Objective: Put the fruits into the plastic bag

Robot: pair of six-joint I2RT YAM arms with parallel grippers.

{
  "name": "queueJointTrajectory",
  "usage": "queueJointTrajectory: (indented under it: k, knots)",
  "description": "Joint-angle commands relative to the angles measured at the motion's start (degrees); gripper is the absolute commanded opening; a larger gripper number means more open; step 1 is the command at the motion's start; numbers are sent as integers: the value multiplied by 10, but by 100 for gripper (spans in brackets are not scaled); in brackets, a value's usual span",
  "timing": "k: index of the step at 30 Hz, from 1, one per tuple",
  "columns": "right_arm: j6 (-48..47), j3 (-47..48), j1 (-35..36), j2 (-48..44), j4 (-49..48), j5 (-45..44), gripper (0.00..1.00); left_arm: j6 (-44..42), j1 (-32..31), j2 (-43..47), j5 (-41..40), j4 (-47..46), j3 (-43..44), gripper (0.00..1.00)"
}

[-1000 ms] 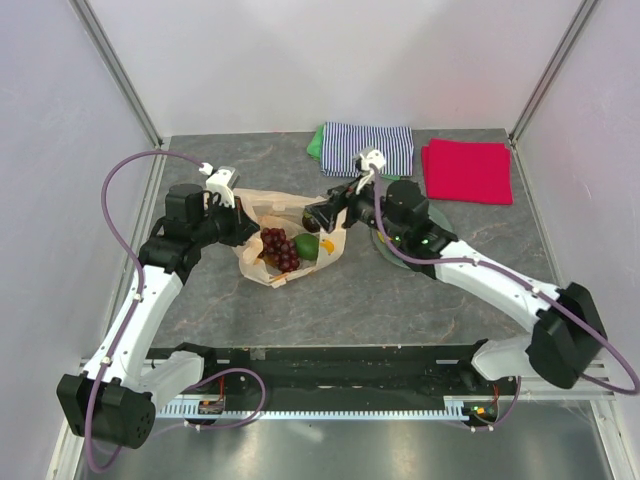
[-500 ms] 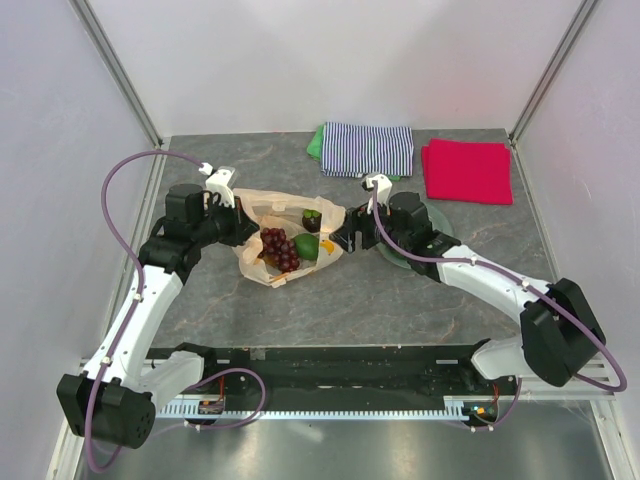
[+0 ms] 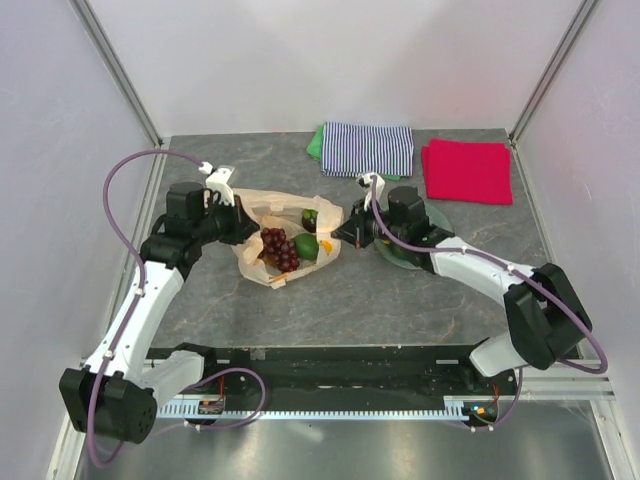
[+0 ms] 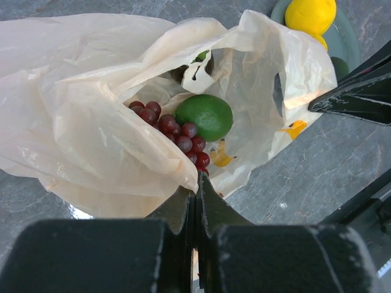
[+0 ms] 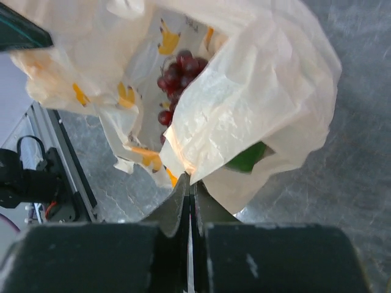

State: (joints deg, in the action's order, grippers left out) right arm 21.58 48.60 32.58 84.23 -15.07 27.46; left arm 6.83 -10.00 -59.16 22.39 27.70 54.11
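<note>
**A:** Which step is this?

**B:** Holding the mouth open. The left fingers (image 4: 197, 198) are pinched tight on the left rim of the thin cream-peach plastic bag (image 4: 91, 110), which lies mid-desk. The right fingers (image 5: 188, 186) are clamped on its right rim. The dark purple grapes (image 4: 183, 137) and green lime (image 4: 204, 116) lie inside.

**A:** Next?

**B:** Probably one side must release to fetch the round yellow lemon (image 4: 310, 13) from the grey-green plate (image 4: 345, 46) just right of the bag. The right arm lies over that plate. The striped folded cloth (image 3: 368, 148) and red folded cloth (image 3: 467, 170) lie well behind.

— What lies at the far edge of the table (image 3: 400, 290)?
— A striped folded cloth (image 3: 368, 148), with a red folded cloth (image 3: 467, 170) just beside it.
— And nearer?
— A round grey-green plate (image 4: 352, 36).
</note>
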Motion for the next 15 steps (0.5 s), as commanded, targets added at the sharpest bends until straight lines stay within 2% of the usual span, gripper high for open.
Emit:
queueJointTrajectory:
  k: [1, 5, 6, 8, 13, 15]
  knots:
    - [-38, 143, -9, -40, 53, 28, 0, 67, 50, -31, 76, -20, 90, 2]
    - [-72, 282, -10, -70, 103, -20, 0, 146, 98, -51, 155, -56, 193, 2]
    - [-72, 295, -9, -73, 103, -24, 0, 151, 98, -57, 167, -54, 233, 2]
    - [-75, 323, -9, -77, 108, -29, 0, 170, 139, -75, 204, -53, 260, 2]
    - [-79, 327, -9, -79, 116, -49, 0, 195, 203, -115, 323, -56, 284, 2]
    - [-79, 311, -9, -85, 114, -49, 0, 199, 212, -133, 339, -57, 270, 2]
